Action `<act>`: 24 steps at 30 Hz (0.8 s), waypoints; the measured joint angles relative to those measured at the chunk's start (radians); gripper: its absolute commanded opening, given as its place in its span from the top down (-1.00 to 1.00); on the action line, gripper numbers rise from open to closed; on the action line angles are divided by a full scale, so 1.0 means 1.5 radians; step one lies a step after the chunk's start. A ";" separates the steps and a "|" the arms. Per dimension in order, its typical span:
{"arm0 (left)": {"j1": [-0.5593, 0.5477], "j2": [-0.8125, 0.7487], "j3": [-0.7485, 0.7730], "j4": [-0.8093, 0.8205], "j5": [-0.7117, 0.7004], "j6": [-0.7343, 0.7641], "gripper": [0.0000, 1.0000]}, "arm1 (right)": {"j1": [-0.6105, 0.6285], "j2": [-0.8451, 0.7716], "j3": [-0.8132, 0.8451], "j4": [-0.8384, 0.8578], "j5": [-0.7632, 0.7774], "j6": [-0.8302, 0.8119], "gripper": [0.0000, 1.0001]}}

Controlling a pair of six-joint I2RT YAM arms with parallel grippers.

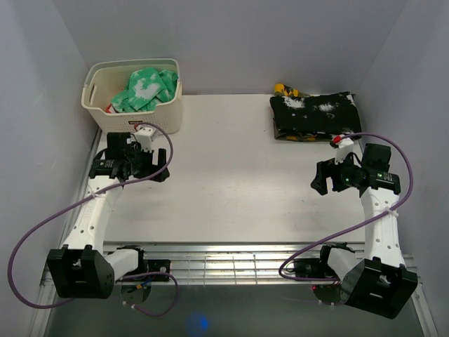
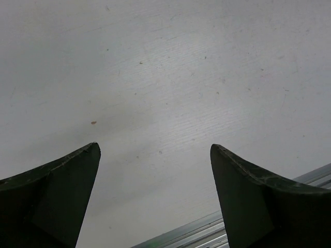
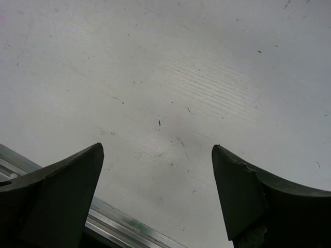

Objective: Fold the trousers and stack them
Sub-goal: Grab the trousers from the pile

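Bright green, white-blotched soft cloth trousers [image 1: 144,88] sit crumpled in a white plastic slotted basket [image 1: 105,119] at the far-left corner of the white flat table [image 1: 231,175], heaped to about rim level and unfolded. A sliver of red [image 1: 111,108] shows at the basket's near-left inside edge, too small to say what it is. At far right, well apart from the basket, lies a black, white-speckled folded garment [image 1: 316,116], w/ a small yellow object [image 1: 286,89] touching its far-left corner. The left gripper [image 1: 163,167] hovers just in front of the basket, fingers pointing twd table centre. In the left wrist view it [image 2: 154,145] is spread wide, nothing betw. the dark fingers [image 2: 62,191] but bare tabletop, and a grooved metal rail [image 2: 196,227] crosses the lower right. The right gripper [image 1: 317,179] sits near the black garment, on its near side, pointing inward twd the left arm. In the right wrist view it [image 3: 158,145] is likewise wide apart and holds nothing, w/ only scuffed table under it and the same sort of rail [image 3: 129,225] at lower left. Both arms stand at opposite table sides, w/ a purple cable [image 1: 42,225] looping off each. Neither gripper touches any cloth.
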 measured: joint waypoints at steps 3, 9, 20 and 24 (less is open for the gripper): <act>0.000 0.035 0.084 -0.026 0.003 -0.023 -0.96 | 0.000 -0.004 0.000 0.009 -0.001 0.017 -0.80; 0.000 0.142 0.360 -0.019 -0.040 -0.087 -0.96 | 0.000 -0.017 0.000 0.036 -0.024 0.029 -0.80; 0.012 0.394 0.730 0.019 -0.130 -0.158 -0.96 | 0.000 0.062 0.081 0.016 -0.012 0.005 -0.80; 0.051 0.521 0.789 0.016 -0.137 -0.172 -0.96 | 0.000 0.082 0.081 0.014 0.005 0.017 -0.80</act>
